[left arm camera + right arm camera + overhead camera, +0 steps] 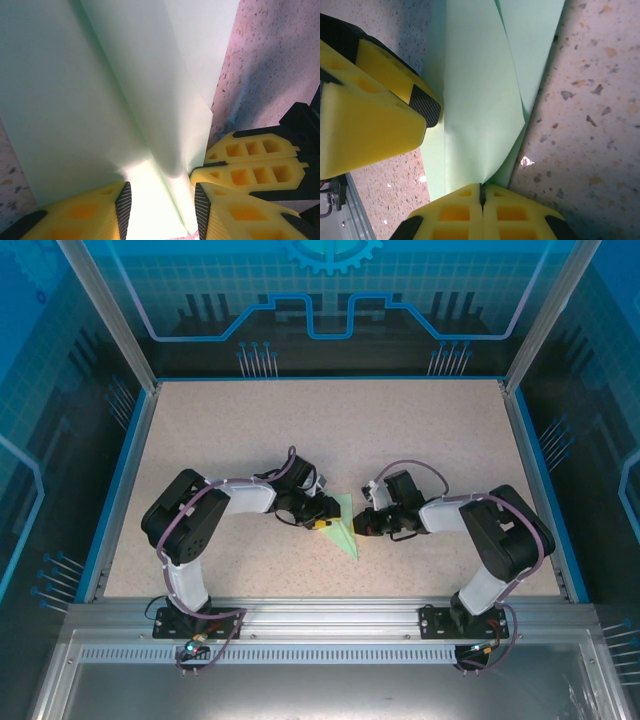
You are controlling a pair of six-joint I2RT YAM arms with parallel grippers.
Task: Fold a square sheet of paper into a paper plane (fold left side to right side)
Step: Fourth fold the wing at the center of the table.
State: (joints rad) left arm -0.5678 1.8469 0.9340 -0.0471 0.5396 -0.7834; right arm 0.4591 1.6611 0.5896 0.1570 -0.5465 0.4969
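Paper: a pale green sheet of paper (346,528), plain, creased into a pointed shape with its tip toward the arms' bases. It lies on the speckled table (250,430).
Left gripper (161,196): at the paper's left side, yellow fingers (85,215) spread, with a raised fold of the paper running between them.
Right gripper (481,192): at the paper's right side, fingers pressed together, pinching the edge of a curled flap.
Flap: bowed, lifted off the layer beneath.
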